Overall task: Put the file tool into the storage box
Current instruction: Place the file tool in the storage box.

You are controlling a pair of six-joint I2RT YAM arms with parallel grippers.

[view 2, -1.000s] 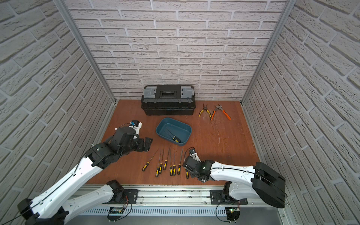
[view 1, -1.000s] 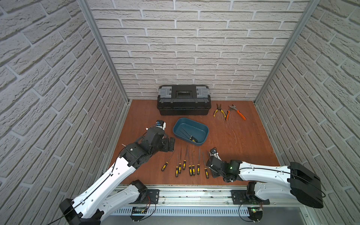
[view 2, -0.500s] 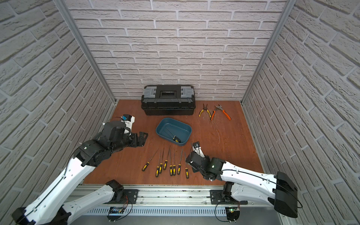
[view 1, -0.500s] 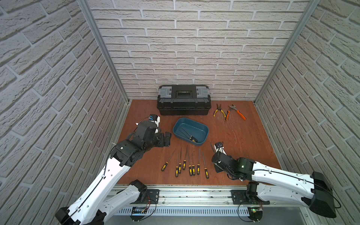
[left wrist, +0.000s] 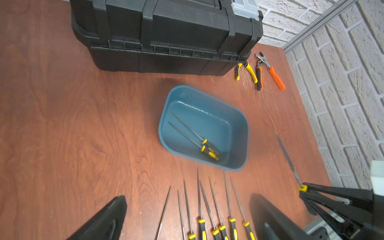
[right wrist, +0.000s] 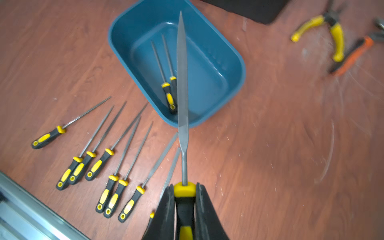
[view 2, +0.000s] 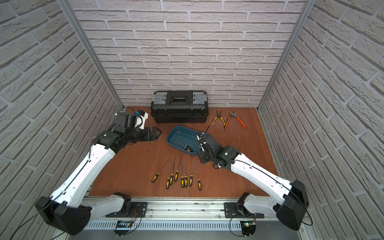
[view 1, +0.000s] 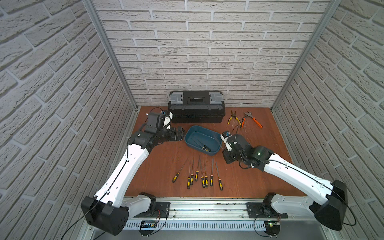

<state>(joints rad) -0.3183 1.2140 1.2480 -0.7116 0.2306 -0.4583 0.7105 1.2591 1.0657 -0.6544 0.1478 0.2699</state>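
inside right gripper (right wrist: 184,185), file tool (right wrist: 182,83)

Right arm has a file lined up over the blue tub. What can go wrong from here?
1. The right tool grips the file only at its handle, and the long blade reaches across most of the storage box; released here, it may land on the rim and slide out.
2. Lowering could catch the near rim and push the box.
3. The row of files on the table lies just beside the tool; a low pass might scatter them.
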